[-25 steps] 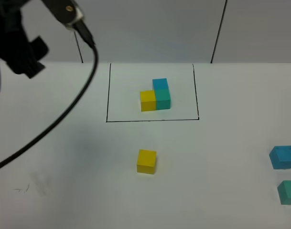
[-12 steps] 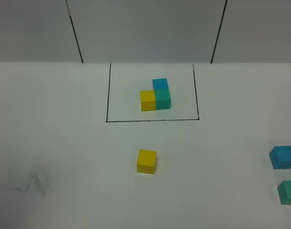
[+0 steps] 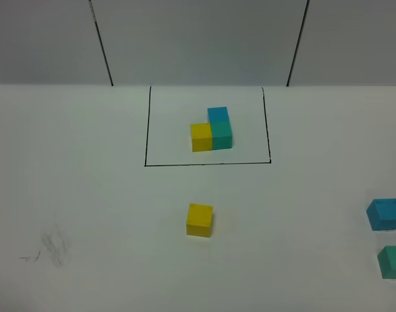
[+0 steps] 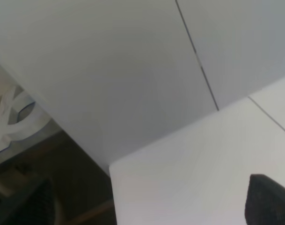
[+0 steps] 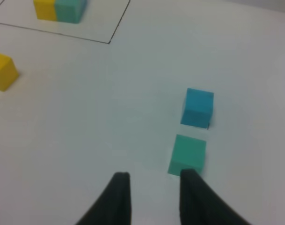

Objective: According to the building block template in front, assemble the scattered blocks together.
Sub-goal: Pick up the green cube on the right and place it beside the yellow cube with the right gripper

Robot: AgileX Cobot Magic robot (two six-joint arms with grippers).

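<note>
The template (image 3: 211, 130), a joined yellow, teal-green and sky-blue L, sits inside a thin black rectangle (image 3: 207, 164) at the far middle; it also shows in the right wrist view (image 5: 60, 9). The loose yellow cube (image 3: 199, 220) (image 5: 2, 70) lies in front of the frame. The loose sky-blue cube (image 3: 384, 214) (image 5: 197, 108) and teal-green cube (image 3: 394, 261) (image 5: 187, 153) lie at the right edge. My right gripper (image 5: 155, 176) is open and empty, just short of the teal-green cube. My left gripper (image 4: 151, 206) is open, over the table's far left corner. Neither gripper shows in the exterior view.
Grey pencil-like smudges (image 3: 51, 247) mark the white table at the front left. A grey wall with black seams (image 3: 101, 45) stands behind the table. The table's corner edge (image 4: 110, 166) drops to a dark floor in the left wrist view.
The left arm and its black cable, seen at the upper left a second ago, have left the exterior view. The cubes have not moved.
</note>
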